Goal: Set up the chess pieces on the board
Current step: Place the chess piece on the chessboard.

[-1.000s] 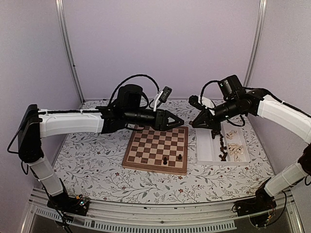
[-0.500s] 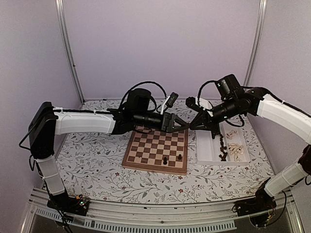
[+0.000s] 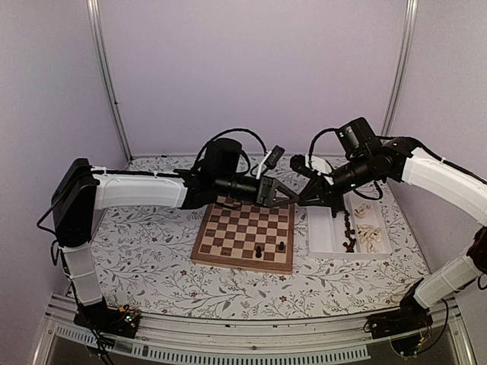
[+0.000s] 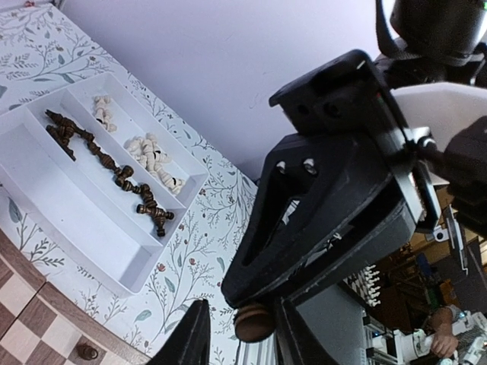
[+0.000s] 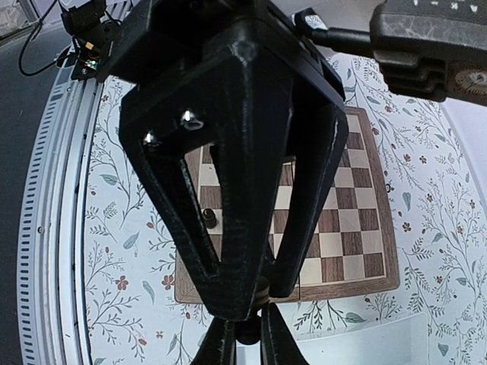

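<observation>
The board (image 3: 236, 228) is a flat square of polished wood with dark brown and cream checks inside a tan border. It lies on a cloth (image 3: 144, 243) printed with leafy sprigs and sits slightly askew to the table's near edge. Two dark pieces (image 3: 259, 250) stand upright on its near rows. Just to its right lies a white plastic tray (image 3: 327, 232), smooth and shallow, its long compartments running away from the arms. One compartment holds a string of dark chess pieces (image 3: 348, 224), another a heap of cream ones (image 3: 370, 234), all lying tumbled on their sides. Above the gap between the board's far right corner and the tray, the two matte black claws meet tip to tip. The right gripper (image 5: 245, 342) is pinched narrowly on a small dark brown turned piece (image 4: 255, 323), glossy and rounded. The piece's long axis seems to run along those fingers toward the other claw, though which end leads cannot be told. The left gripper (image 4: 243, 334) stands a little wider than the piece, one finger on either side of it, with a slit of daylight on one side.
</observation>
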`<state>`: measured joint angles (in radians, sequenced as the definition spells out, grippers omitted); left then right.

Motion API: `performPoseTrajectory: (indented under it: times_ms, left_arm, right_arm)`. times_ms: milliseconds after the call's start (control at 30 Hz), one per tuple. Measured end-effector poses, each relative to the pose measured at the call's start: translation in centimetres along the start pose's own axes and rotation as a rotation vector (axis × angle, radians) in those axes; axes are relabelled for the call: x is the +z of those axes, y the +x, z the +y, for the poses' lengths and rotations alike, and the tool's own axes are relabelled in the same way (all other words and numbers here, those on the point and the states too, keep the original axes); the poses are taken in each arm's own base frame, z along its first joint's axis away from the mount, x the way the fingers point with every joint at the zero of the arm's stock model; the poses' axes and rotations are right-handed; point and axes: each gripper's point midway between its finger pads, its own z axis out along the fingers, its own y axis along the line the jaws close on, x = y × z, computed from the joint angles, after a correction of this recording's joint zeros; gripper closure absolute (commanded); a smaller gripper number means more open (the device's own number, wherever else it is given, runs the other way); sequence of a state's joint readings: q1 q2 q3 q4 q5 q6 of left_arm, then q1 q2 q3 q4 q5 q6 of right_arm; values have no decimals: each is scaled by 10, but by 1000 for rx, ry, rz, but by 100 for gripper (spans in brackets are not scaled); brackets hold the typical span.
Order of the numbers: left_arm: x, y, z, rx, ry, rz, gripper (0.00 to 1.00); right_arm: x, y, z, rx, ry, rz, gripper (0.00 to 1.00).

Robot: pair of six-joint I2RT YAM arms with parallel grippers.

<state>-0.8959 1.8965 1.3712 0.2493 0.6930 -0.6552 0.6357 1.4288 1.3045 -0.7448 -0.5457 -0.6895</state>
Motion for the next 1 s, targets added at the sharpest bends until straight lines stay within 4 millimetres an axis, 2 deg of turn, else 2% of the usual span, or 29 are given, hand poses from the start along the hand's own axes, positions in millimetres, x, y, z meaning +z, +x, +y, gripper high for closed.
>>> performPoseTrajectory:
  times_ms: [133, 200, 267, 300, 400, 433, 533, 600, 633, 700, 767, 900, 1000]
  left_arm:
    - [1, 0, -1, -2, 11, 6, 80]
    - [2, 0, -3, 1, 15, 7, 82]
    - [2, 0, -2, 1, 15, 8, 84]
    - [2, 0, -1, 3, 11, 5, 85]
    - [1, -3, 0, 14, 9, -17, 86]
    - [0, -5, 0, 24, 8, -35, 87]
    - [-11, -5, 1, 48, -9, -107, 89]
    - [-19, -9, -2, 71, -13, -170, 90]
    - [-23, -13, -3, 85, -14, -206, 90]
    - [-28, -23, -8, 118, -10, -279, 90]
    - [-32, -32, -12, 140, -5, -342, 90]
    - [-37, -48, -24, 172, 21, -436, 90]
    - [-37, -53, -28, 180, 42, -479, 89]
  right_arm:
    - [0, 2, -1, 2, 6, 11, 87]
    - [0, 2, -1, 0, 6, 11, 78]
    - [0, 2, -1, 6, 5, 11, 61]
    - [-1, 3, -1, 13, 3, 10, 56]
    - [-12, 1, -10, 66, -1, -43, 50]
    - [-23, -1, -19, 102, 0, -89, 50]
    - [-71, -4, -65, 243, 60, -256, 51]
    - [-95, -8, -84, 312, 74, -352, 50]
    - [-101, -13, -86, 347, 48, -399, 50]
    - [-102, -24, -83, 394, -36, -470, 49]
    - [-91, -29, -73, 474, -166, -515, 48]
    - [-66, -27, -64, 625, -329, -504, 48]
    - [-54, -34, -55, 669, -404, -487, 50]
